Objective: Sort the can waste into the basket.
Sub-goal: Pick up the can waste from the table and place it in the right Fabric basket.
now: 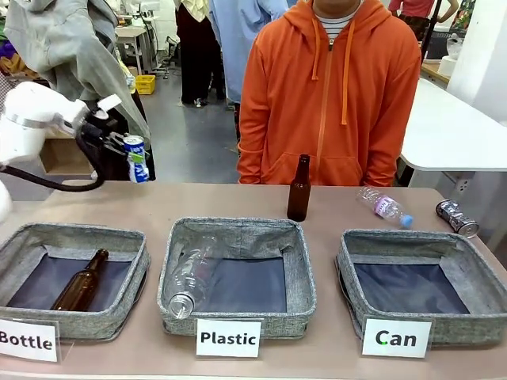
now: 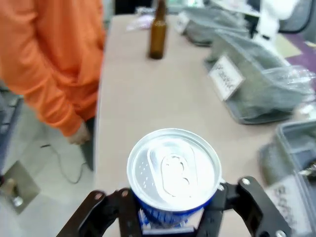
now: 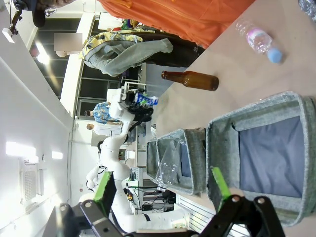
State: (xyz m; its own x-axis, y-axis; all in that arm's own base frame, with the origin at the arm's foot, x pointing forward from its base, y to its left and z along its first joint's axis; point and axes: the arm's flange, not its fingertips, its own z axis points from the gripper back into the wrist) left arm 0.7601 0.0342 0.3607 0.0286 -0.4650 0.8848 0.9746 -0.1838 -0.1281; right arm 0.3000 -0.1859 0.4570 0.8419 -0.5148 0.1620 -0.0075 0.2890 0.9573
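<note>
Can (image 1: 136, 158), blue smooth metal with a shiny round lid, sat clamped in the left jaws, raised near the tabletop's (image 1: 238, 202) left end; right jaws stood apart, facing the grey fabric basket (image 1: 475, 273).

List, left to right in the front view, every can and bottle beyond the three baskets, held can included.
Blue drink can with white lettering, held in the left gripper → upright brown glass bottle → clear plastic bottle lying down → short silver can with dark print, on its side.
</note>
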